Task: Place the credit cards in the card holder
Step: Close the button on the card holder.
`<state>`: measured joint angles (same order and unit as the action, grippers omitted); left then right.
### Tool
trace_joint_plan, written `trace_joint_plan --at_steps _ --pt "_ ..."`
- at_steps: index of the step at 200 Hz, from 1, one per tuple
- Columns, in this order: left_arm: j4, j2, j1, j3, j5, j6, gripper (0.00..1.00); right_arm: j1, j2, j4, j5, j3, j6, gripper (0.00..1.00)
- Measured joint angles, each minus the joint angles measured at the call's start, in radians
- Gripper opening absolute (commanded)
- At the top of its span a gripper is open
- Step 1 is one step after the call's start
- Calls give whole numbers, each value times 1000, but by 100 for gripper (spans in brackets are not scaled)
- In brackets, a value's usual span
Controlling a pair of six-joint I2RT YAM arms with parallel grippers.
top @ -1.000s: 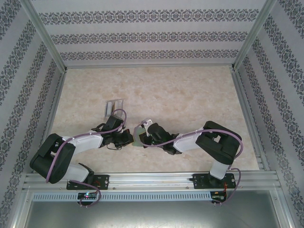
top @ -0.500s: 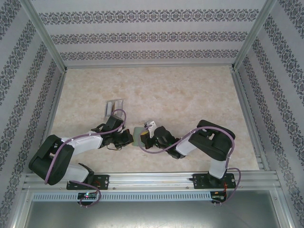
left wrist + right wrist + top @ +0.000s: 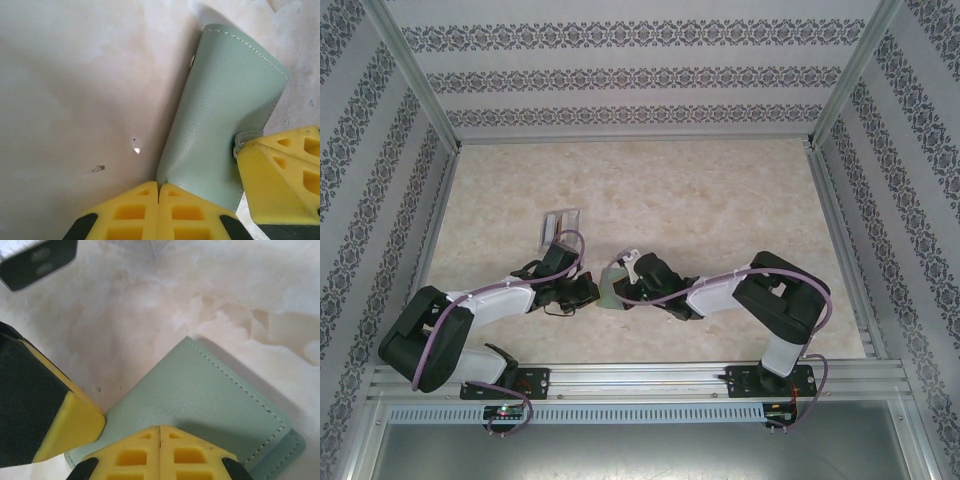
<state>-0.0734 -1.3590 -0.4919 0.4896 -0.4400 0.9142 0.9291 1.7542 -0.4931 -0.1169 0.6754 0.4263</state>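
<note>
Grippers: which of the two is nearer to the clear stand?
The left gripper. The clear stand lies just beyond it, on its side of the wallet; the right gripper is across the wallet, farther away.

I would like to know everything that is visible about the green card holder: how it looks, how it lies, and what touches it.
The card holder is a sage-green wallet of grained, leather-like material with pale stitching along its edges. It is folded, two layers showing at one corner, and sits near the front middle of the table. The left gripper and right gripper, both closed, appear to pinch opposite edges.
</note>
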Motion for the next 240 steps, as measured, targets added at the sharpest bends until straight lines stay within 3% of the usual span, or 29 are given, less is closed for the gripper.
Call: trace_joint_plan --at_steps 45,82,240 --pt "-8 5 0 0 0 0 0 -46 -43 262 -109 100 -13 0" --pt "-21 5 1 0 12 0 0 -75 -81 389 -124 162 -15 0" --pt "-29 15 1 -1 26 0 0 -41 -6 414 -149 212 -20 0"
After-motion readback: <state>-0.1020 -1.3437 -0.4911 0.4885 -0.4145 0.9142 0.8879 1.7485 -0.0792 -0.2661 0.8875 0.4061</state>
